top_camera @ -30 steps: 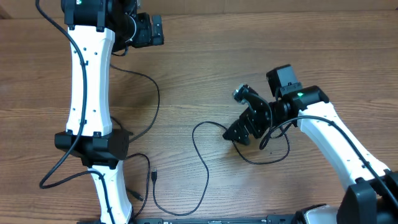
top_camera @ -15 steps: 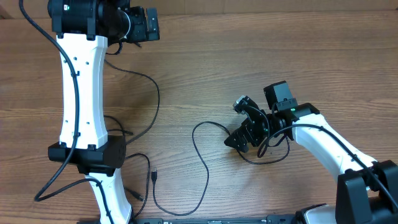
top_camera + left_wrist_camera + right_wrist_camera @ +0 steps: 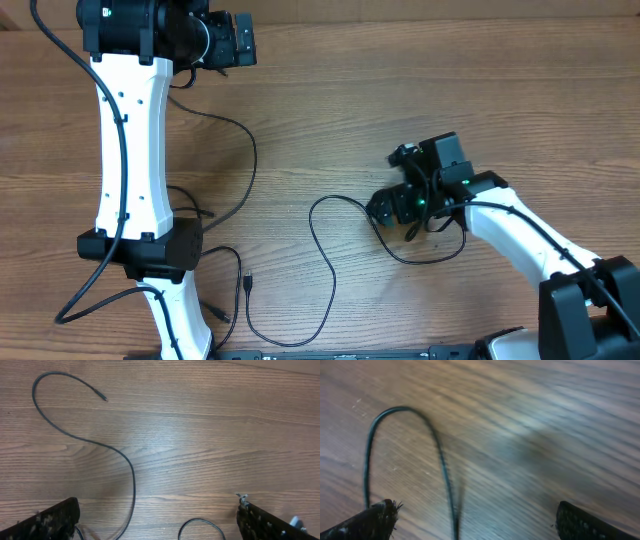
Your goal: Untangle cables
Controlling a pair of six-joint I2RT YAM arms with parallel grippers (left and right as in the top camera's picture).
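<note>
Overhead: the left hand [image 3: 240, 40] is hovering at the upper left of the frame. The right hand [image 3: 382, 208] is sitting right of centre, over one cable [image 3: 322, 250] that is looping across the wooden surface [image 3: 420, 90] toward the bottom edge. A second cable [image 3: 250, 150] is curving left of centre.

Left wrist: the left hand [image 3: 157, 505] is gaping wide and holding nothing. A cable [image 3: 127, 460] is snaking from the upper left to the bottom edge.

Right wrist, blurred: the right hand [image 3: 475, 515] is spreading wide and empty. A cable [image 3: 402, 409] is arching at the left.
</note>
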